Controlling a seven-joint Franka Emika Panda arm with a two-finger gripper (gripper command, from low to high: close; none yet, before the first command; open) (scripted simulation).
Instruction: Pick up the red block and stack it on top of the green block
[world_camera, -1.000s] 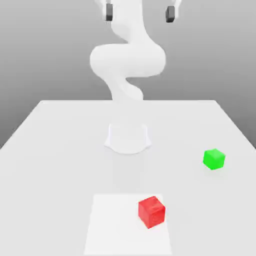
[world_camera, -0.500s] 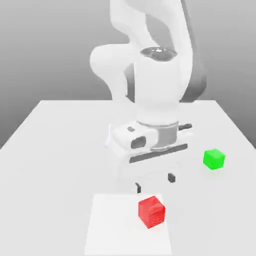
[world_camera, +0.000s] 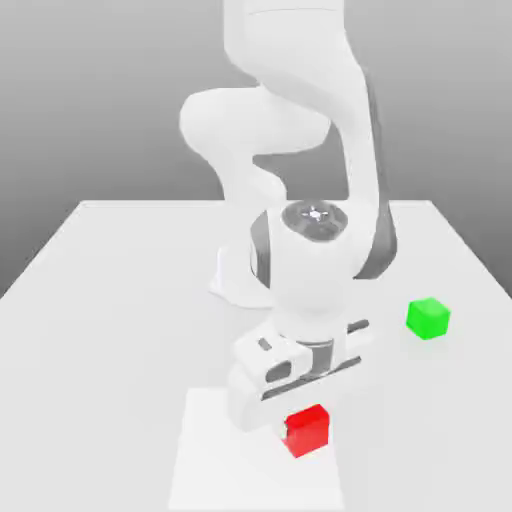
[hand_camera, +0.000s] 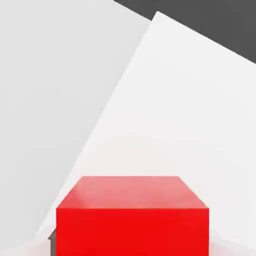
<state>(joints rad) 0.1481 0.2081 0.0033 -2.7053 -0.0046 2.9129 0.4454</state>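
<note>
The glossy red block (world_camera: 308, 432) sat on a paler square patch, well apart from the green block (world_camera: 428, 318).

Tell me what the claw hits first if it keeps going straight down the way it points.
The red block, right under the claw and looking already at it; beneath that lies the white table.

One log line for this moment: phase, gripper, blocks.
phase: grasp | gripper: shut on red block | green block: apart on table, unstacked
</note>
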